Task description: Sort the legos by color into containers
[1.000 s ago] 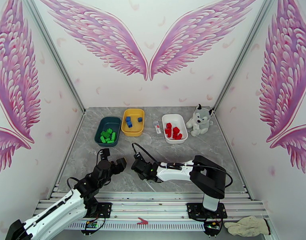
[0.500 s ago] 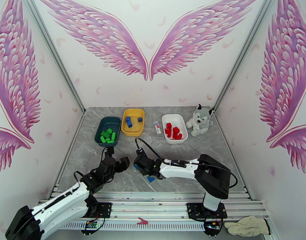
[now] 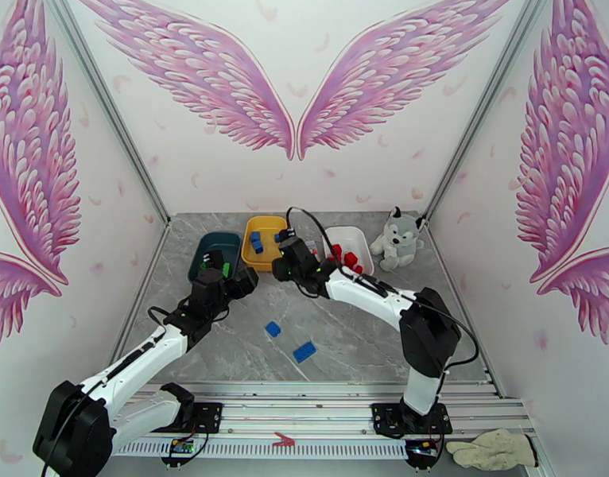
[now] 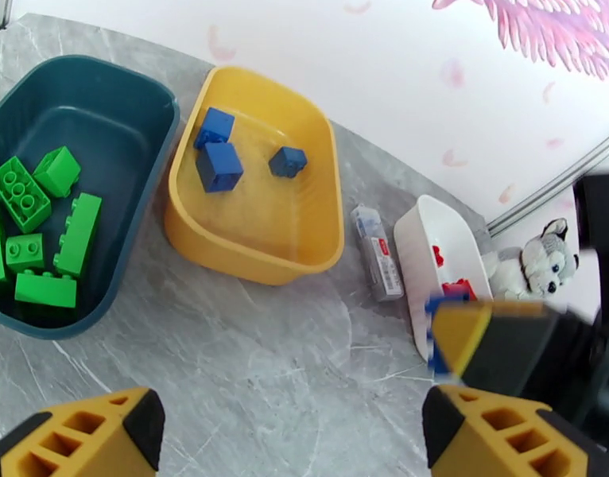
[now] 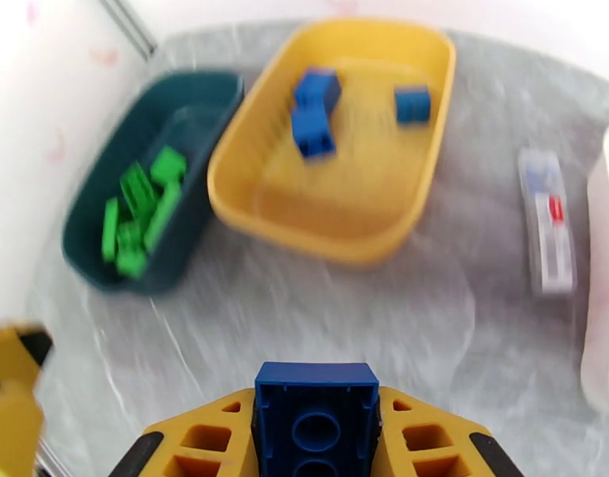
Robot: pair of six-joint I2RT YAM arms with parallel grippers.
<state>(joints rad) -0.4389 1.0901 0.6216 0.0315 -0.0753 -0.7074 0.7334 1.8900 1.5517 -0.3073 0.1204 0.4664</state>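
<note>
Both arms have swung away from the near edge of the table (image 3: 368, 335) toward the trays along its far edge. The right gripper (image 3: 287, 260) is clamped on a blue brick (image 5: 316, 411), held above the bare table just in front of the yellow tray (image 5: 336, 244). The left gripper (image 4: 292, 439) is spread wide and empty, above the table near the front of the teal tray (image 4: 157, 105). The yellow tray has three blue bricks (image 4: 219, 166) in it. The teal tray, at its left, holds green bricks (image 4: 20, 192). The white tray (image 3: 360, 236), at its right, holds red bricks (image 3: 346, 262). A small tube (image 4: 378, 252) lies between the yellow and white trays. Two loose blue bricks (image 3: 273, 328) lie toward the near edge, around the middle. A husky (image 3: 397, 236) sits in the far right corner.
</note>
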